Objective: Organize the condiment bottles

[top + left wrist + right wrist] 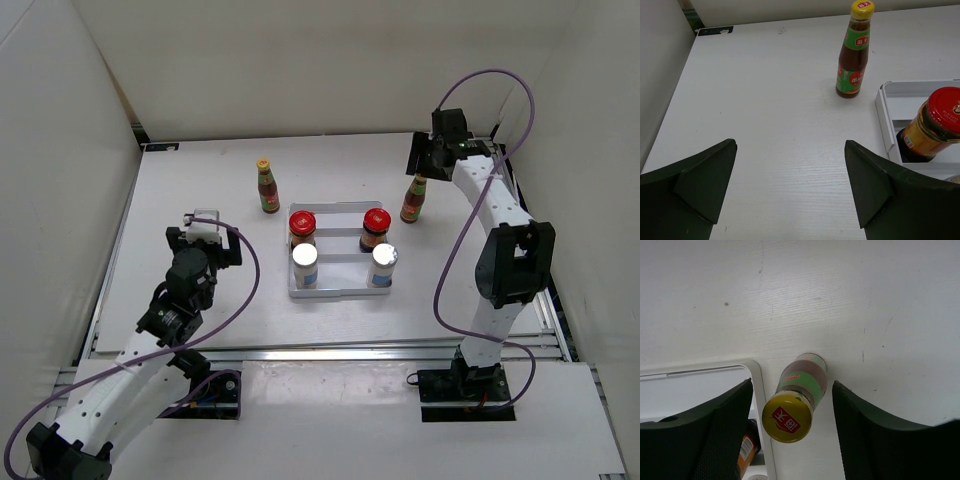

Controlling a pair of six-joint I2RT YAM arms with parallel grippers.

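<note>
A white ridged tray [340,291] in the middle holds two red-lidded jars [302,226] [376,224] at its back and two white silver-capped shakers [305,264] [383,262] at its front. One slim dark yellow-capped bottle [266,187] stands on the table left of the tray's back, and also shows in the left wrist view [854,50]. The other [414,198] stands just right of the tray. My right gripper [428,160] is open above it; its fingers straddle that bottle [799,395] without touching. My left gripper [205,215] is open and empty, left of the tray [885,107].
White walls enclose the table on the left, back and right. The tray's corner rim [757,385] lies right beside the right bottle, with a jar [745,450] behind it. A red-lidded jar [935,125] stands in the tray's back-left corner.
</note>
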